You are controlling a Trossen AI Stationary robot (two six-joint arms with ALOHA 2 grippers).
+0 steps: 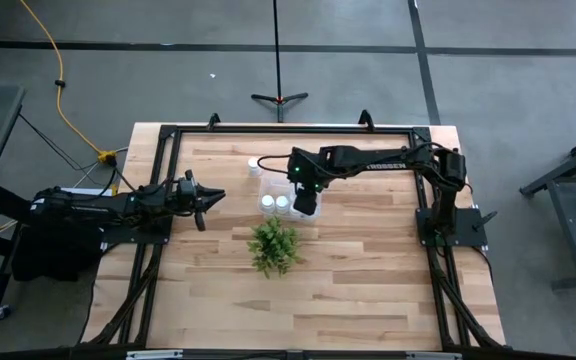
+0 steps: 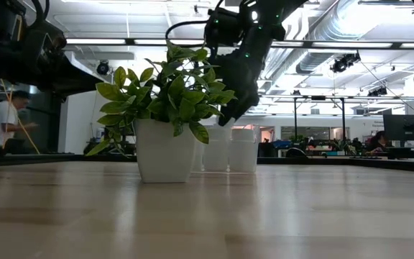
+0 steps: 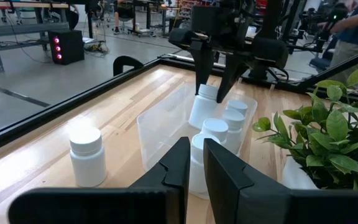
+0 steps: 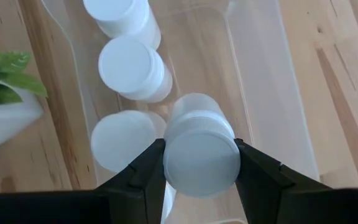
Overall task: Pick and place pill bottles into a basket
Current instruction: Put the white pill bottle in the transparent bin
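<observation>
White cylindrical bottle pinched by right end effector over clear bin.

Bright, even overhead light fills the room; long ceiling light strips glow white in the low view. The pale wooden slatted tabletop blurs softly nearest the camera. The green leafy plant in a white pot stays sharp (shadows faint).

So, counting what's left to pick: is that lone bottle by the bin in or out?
Out. The lone bottle stands upright on the wood, outside the clear bin's wall.
</observation>
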